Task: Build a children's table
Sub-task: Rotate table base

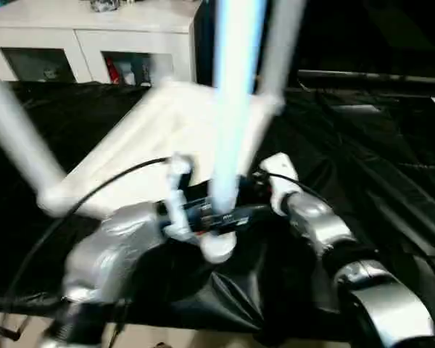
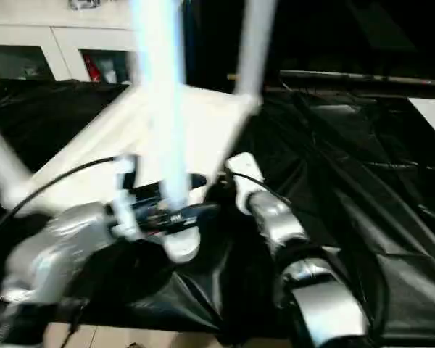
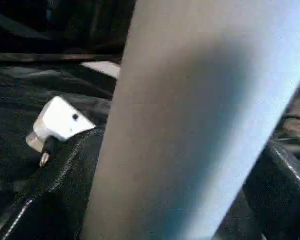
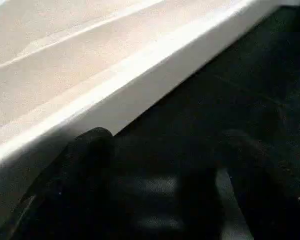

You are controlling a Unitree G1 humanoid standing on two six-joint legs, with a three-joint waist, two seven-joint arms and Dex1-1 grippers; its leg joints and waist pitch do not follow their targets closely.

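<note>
Fingers: left gripper point(image 1: 216, 217) closed around a long round white tube leg point(image 1: 235, 87), near its lower end; right gripper point(image 4: 155, 185), two black fingers point(image 4: 72, 185) spread, just beside the rim of the tabletop. Small all-white plastic children's table point(image 1: 181, 119): upside down on a bench under black sheeting point(image 1: 370, 159), legs pointing up. White cabinet with glass-fronted compartments point(image 1: 94, 43): behind the bench.

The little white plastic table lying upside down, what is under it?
The white plastic table lies top-down on crinkly black plastic sheeting, which spreads out all around it. What lies under the sheeting is covered, so it cannot be seen.
</note>
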